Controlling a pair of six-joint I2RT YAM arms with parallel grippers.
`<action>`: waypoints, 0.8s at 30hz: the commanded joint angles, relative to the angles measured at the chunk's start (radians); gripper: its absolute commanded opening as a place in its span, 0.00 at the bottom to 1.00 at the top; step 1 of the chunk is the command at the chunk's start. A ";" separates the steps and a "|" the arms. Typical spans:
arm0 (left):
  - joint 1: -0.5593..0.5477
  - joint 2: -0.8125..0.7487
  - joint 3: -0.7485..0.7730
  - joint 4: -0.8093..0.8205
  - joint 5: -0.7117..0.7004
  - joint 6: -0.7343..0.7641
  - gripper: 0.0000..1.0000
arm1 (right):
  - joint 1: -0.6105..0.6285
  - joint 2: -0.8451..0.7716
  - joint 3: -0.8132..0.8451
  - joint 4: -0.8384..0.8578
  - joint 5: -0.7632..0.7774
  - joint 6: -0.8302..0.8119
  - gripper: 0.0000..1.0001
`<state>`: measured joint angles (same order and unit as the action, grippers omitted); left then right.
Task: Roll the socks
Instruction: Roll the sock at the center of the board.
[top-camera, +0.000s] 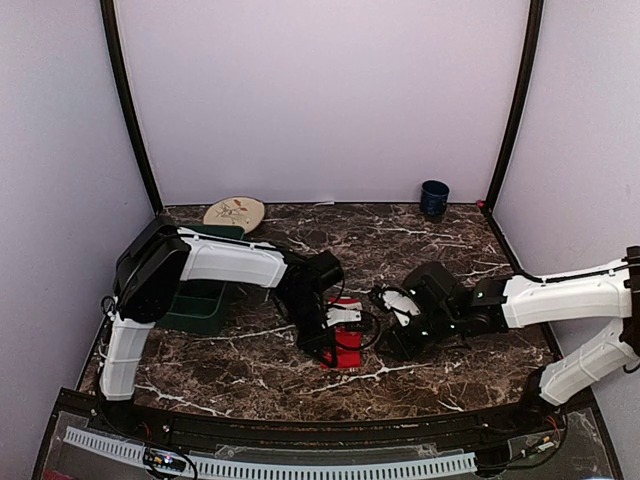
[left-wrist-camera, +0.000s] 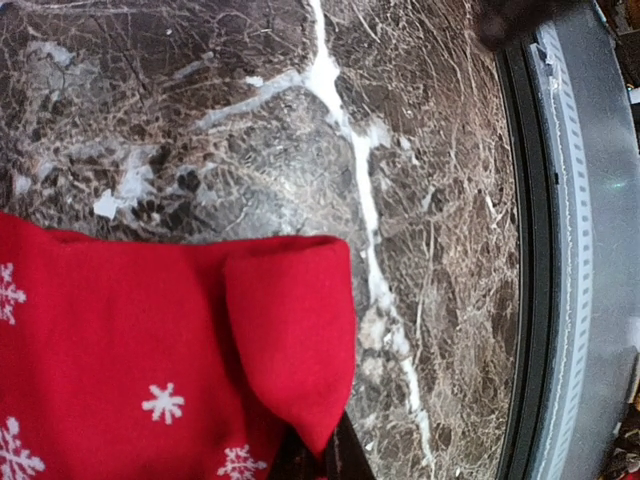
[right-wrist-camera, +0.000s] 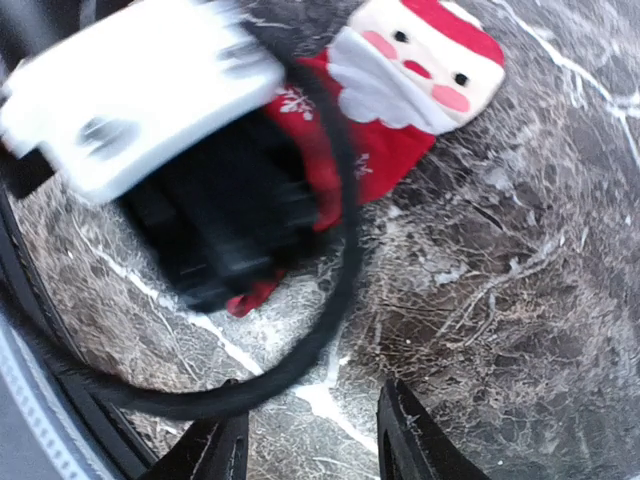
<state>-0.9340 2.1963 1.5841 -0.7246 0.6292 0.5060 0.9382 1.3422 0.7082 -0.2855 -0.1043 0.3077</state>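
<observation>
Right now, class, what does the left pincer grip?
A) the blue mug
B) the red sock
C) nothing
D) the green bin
B: the left wrist view shows the left pincer shut on a fold of the red sock.

Soft, even light fills the overhead view, leaving only faint shadows around the red sock (top-camera: 345, 345). The right wrist view smears the left arm (right-wrist-camera: 150, 90) over that sock with motion blur. The left wrist view is sharp but bows the table edge (left-wrist-camera: 560, 250) right of the sock.
</observation>
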 joint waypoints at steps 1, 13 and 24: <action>0.026 0.045 0.061 -0.110 0.062 -0.018 0.00 | 0.119 -0.022 -0.007 0.002 0.220 -0.088 0.43; 0.062 0.122 0.145 -0.184 0.178 -0.038 0.00 | 0.336 0.094 0.052 0.014 0.393 -0.294 0.43; 0.076 0.134 0.154 -0.202 0.207 -0.043 0.00 | 0.350 0.266 0.167 0.061 0.437 -0.523 0.46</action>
<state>-0.8665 2.3234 1.7199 -0.8841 0.8200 0.4660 1.2778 1.5589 0.8284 -0.2691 0.2996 -0.1024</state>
